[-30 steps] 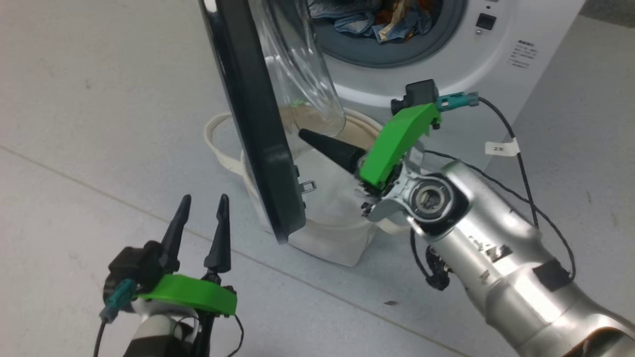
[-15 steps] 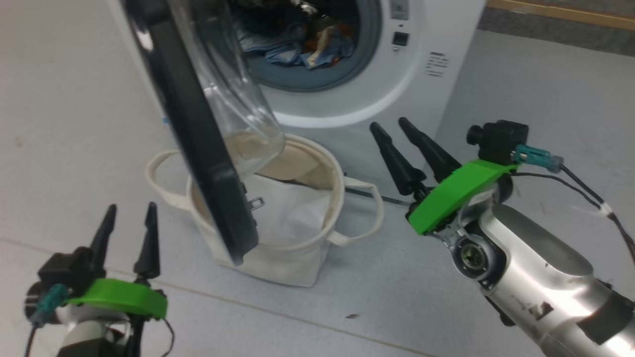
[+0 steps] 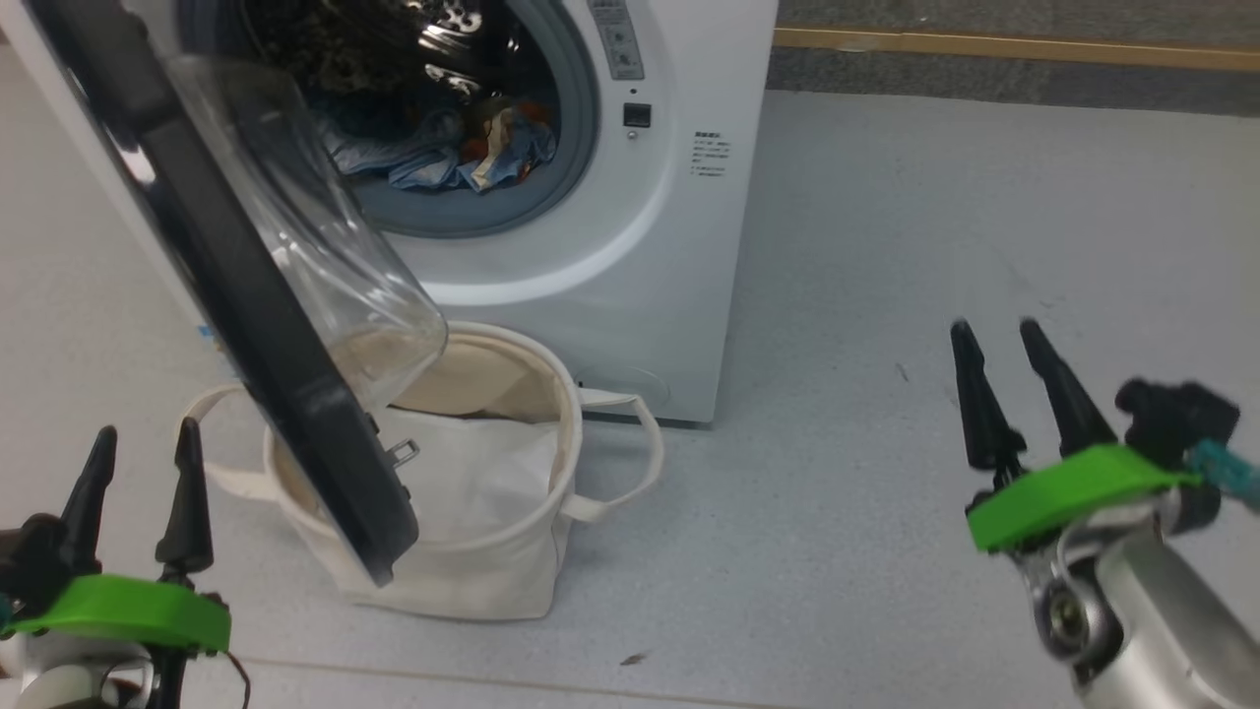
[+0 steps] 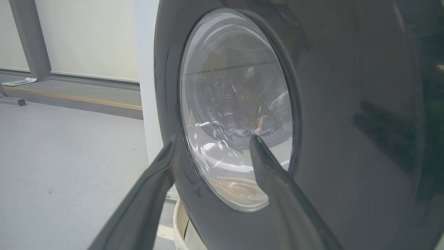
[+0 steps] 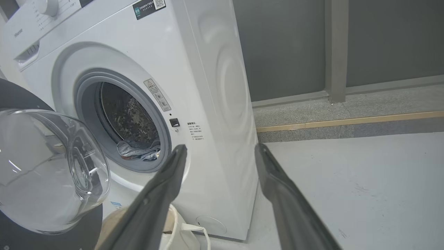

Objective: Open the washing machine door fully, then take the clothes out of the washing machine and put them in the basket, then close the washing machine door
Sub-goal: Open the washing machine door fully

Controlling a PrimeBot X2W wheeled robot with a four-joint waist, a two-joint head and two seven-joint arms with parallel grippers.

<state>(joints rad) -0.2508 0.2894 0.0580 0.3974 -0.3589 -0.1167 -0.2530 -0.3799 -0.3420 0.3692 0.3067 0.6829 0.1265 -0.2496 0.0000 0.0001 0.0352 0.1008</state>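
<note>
Grey floor (image 3: 886,246); washing machine (image 5: 208,86), possibly Hisense

Pale grey floor (image 3: 886,246), scuffed in places, carries one small dark speck (image 3: 633,658). A tan strip (image 3: 984,44) borders a darker speckled band (image 3: 984,74) at its far edge. Beyond stand a dark grey wall (image 5: 284,45) and a grey upright post (image 5: 334,48). A flat white item (image 4: 19,82) lies on the band; its kind cannot be told.

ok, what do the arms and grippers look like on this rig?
Both the left gripper and right gripper have two long, dark, tapering fingers on a bright green bracket. The right forearm is polished silver metal, with a black camera block and a teal connector at the wrist. A thin black cable hangs by the left wrist.
</note>
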